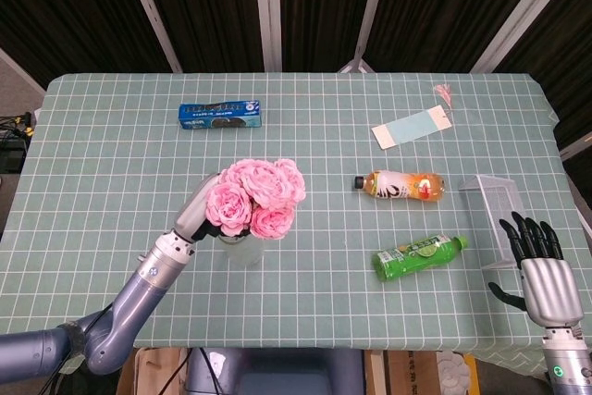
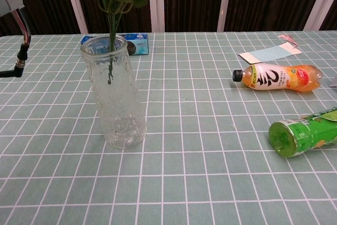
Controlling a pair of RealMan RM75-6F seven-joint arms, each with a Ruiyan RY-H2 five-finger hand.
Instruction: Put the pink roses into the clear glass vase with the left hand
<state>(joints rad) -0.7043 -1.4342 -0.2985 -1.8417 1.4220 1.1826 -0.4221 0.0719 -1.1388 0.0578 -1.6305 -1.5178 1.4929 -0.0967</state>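
Pink roses (image 1: 256, 196) sit right over the clear glass vase (image 2: 116, 93), blooms covering its mouth in the head view; only the vase's lower body pokes out below them. Chest view: green stems go down through the rim, stem end partway inside the glass, not at the bottom; blooms cut off by the top edge, only leaves visible. Left hand (image 1: 196, 215) just left of the bouquet, mostly hidden behind the flowers, so I cannot tell if its fingers clasp the stems or are loose. Chest view catches only a grey bit of that arm and cables at top left. Right hand (image 1: 535, 265) at the desk's (image 1: 111, 136) near right edge, fingers spread, pointing forward, holding nothing, well apart from the vase. Green bottle (image 1: 418, 255) lying down, its far end cut off in chest view. Orange bottle (image 1: 400, 185) lying behind it
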